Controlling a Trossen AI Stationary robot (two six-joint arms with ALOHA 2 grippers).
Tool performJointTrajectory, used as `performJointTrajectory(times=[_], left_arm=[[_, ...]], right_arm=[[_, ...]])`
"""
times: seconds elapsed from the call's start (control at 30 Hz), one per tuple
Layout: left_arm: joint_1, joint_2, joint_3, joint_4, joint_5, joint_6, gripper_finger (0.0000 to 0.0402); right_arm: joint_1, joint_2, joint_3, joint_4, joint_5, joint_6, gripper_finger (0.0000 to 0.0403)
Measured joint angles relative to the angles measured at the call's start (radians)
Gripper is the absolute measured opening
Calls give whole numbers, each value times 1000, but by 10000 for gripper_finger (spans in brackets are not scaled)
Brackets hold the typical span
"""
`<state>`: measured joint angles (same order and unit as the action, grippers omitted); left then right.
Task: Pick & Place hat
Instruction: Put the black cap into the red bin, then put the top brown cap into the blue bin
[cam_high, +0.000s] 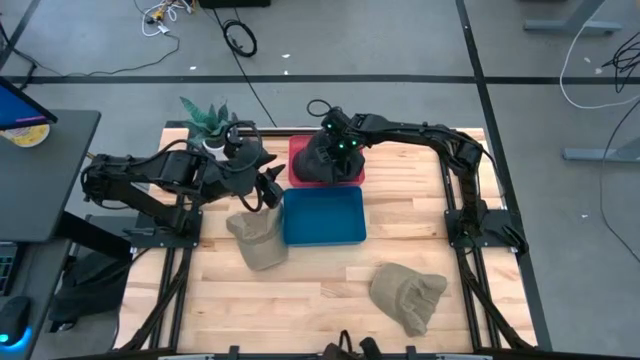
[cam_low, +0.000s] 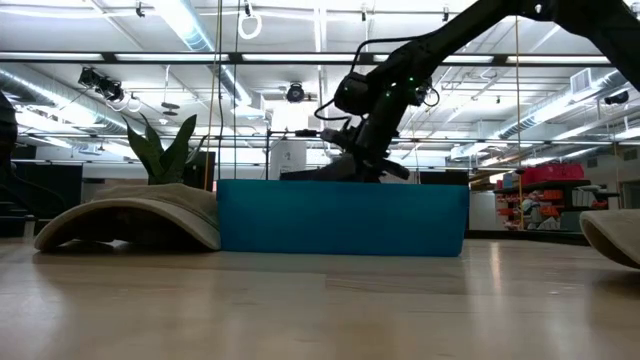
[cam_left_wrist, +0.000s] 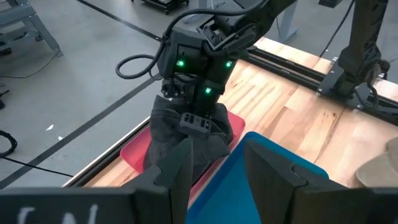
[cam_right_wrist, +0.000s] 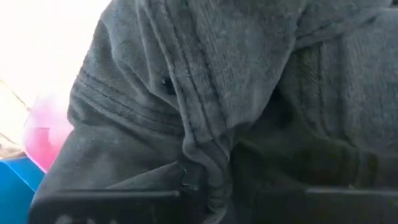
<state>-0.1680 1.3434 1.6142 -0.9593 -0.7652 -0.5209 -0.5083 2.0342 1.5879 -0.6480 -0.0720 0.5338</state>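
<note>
A dark grey hat (cam_high: 318, 168) sits bunched up on a red tray (cam_high: 296, 150) at the table's far side. My right gripper (cam_high: 328, 150) is on its top from above, and the hat fills the right wrist view (cam_right_wrist: 205, 93). In the left wrist view the hat (cam_left_wrist: 168, 134) stands tall under that gripper (cam_left_wrist: 196, 121). My left gripper (cam_high: 270, 190) hovers open by the blue tray's far left corner, beside a tan hat (cam_high: 258, 238) lying crown-up on the table. Its fingers (cam_left_wrist: 214, 165) touch nothing. My right gripper is shut on the dark grey hat's top, on gathered folds of cloth (cam_left_wrist: 186, 112), coming from above and pointing down. The hat hangs bunched below the fingers, and its lower part (cam_left_wrist: 155, 162) rests on the red tray. The gripper body hides the exact pinch.
A blue tray (cam_high: 323, 192) sits just near of the red tray, at the table's middle. A second tan hat (cam_high: 408, 295) lies near the near right edge. A potted plant (cam_high: 205, 118) stands at the far left corner. Bare wood lies along the near edge.
</note>
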Motion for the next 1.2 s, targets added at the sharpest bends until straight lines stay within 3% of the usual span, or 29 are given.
performJointTrajectory(times=[0.2,0.33,0.67,0.8,1.0,1.2], left_arm=[[1,0,0,-9,-9,-5,147],[1,0,0,-40,-34,-47,147],[0,0,0,-94,-48,-89,147],[0,0,-1,-94,-53,-89,147],[0,0,-97,-91,-95,-91,147],[0,0,-252,-21,-75,-162,147]], right_arm=[[-15,0,0,9,-97,85,53],[-30,-3,0,-11,-150,94,78],[-49,-98,-1,-35,-157,33,228],[-50,-181,-1,-34,-146,27,266],[-47,-302,-1,-107,-145,37,275],[-14,-443,-1,-205,-147,110,254]])
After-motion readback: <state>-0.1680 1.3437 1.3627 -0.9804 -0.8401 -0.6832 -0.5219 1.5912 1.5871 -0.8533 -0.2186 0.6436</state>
